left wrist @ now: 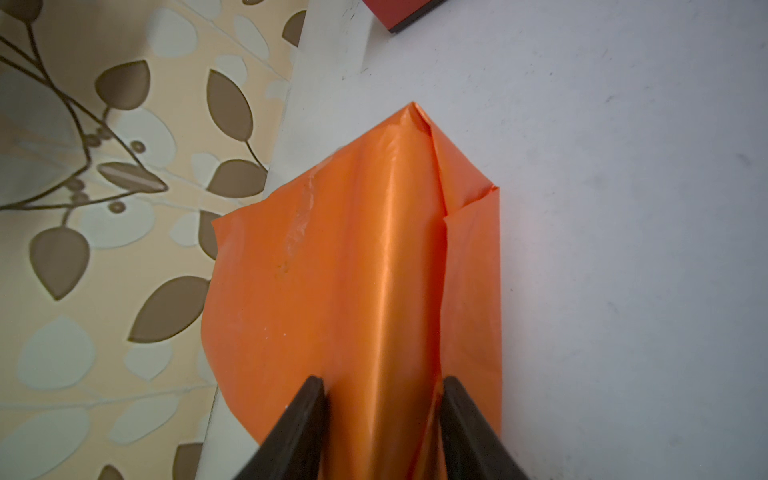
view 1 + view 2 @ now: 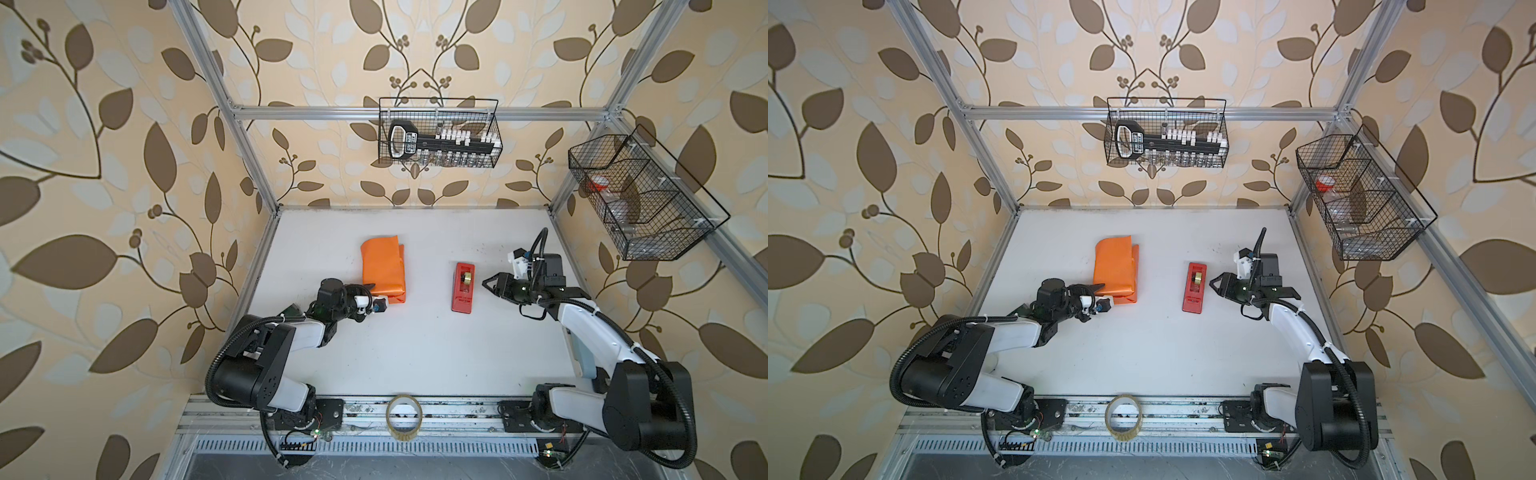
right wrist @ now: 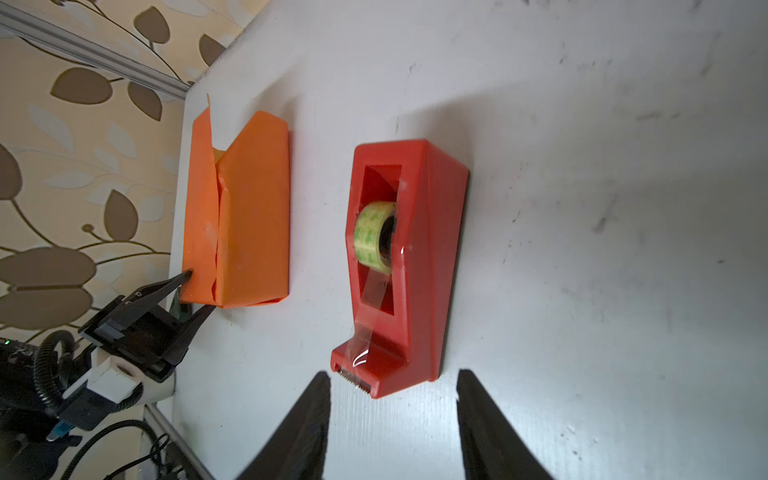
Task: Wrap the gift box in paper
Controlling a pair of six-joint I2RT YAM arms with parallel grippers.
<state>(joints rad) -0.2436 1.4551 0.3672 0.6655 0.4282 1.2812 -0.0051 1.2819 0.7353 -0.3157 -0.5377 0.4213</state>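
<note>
I am viewing the paper [image 2: 382, 266], which is lying orange side out, folded into a flat parcel on the far left part of the counter [image 2: 415, 353]. The left end effector [image 1: 382, 384] is straddling a raised ridge at the parcel's near end. I cannot tell whether it is clamping the paper. The right end effector [image 3: 392, 373] is hovering open and empty just right of the red tape dispenser [image 2: 463, 286], which is standing right of the parcel, apart from it.
</note>
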